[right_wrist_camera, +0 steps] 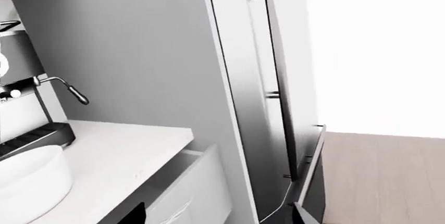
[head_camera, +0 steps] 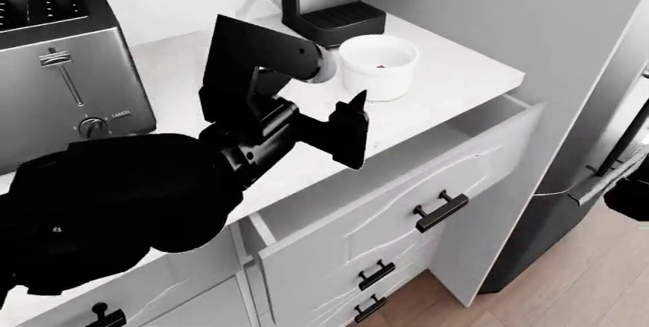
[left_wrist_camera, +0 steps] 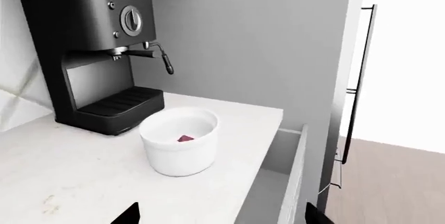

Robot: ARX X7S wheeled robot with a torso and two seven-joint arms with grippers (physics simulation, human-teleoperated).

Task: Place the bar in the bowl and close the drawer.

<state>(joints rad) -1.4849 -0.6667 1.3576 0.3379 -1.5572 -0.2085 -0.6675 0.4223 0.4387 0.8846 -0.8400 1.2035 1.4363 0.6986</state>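
Observation:
The white bowl (left_wrist_camera: 179, 153) stands on the counter in front of the coffee machine; it also shows in the head view (head_camera: 378, 68) and at the edge of the right wrist view (right_wrist_camera: 28, 182). The red bar (left_wrist_camera: 185, 138) lies inside it, seen as a small red spot in the head view (head_camera: 381, 65). The drawer (head_camera: 406, 190) is pulled out below the counter edge, with its black handle (head_camera: 441, 211) on the white front and its grey interior (left_wrist_camera: 274, 182) showing. My left gripper (head_camera: 350, 133) is open and empty above the counter, short of the bowl. My right gripper (right_wrist_camera: 219, 216) is open and empty beside the drawer front (right_wrist_camera: 184, 200).
A black coffee machine (left_wrist_camera: 97, 52) stands behind the bowl. A steel toaster (head_camera: 61, 61) is at the counter's left. A tall grey fridge with a long handle (right_wrist_camera: 278, 88) rises right of the drawer. Narrower drawers (head_camera: 375, 274) lie below, with wooden floor (right_wrist_camera: 389, 177) beyond.

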